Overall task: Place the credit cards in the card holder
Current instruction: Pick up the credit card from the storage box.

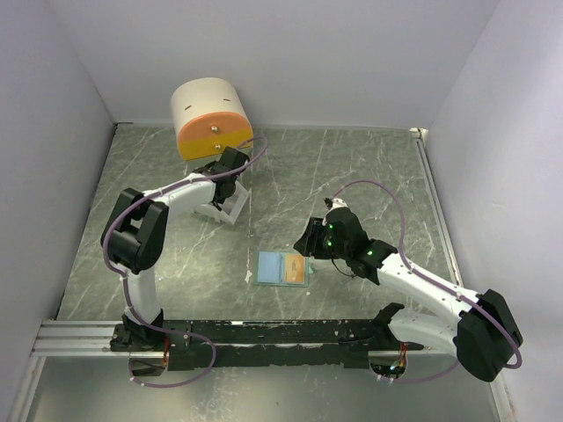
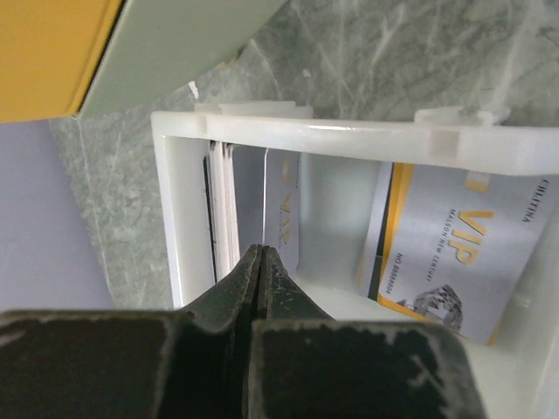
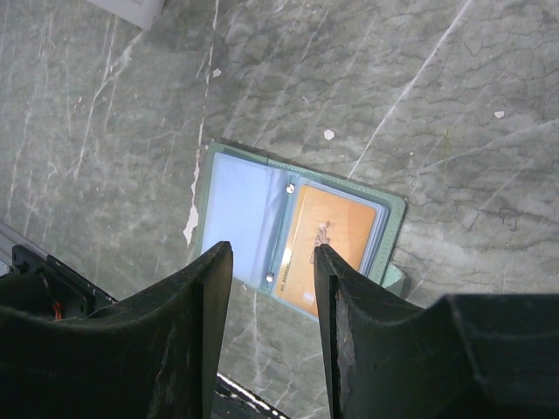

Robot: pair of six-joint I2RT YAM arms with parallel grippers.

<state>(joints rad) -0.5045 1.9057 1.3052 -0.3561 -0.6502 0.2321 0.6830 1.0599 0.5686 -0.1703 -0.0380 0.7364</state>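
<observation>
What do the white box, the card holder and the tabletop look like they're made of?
White box: moulded plastic, semi-gloss; slightly translucent rim with soft highlights.
Card holder: probably a faux-leather or textile cover; matte green edge, with clear glossy sleeves over an orange card.
Tabletop: marble look, grey-green with pale veining; cannot tell whether it is real stone or printed laminate.

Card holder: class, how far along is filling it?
Done: one orange card sits in the right pocket of the open holder. In hand: the left gripper looks shut on an upright card in the white box; the right gripper hovers open above the holder. Left: more cards in the box.
</observation>
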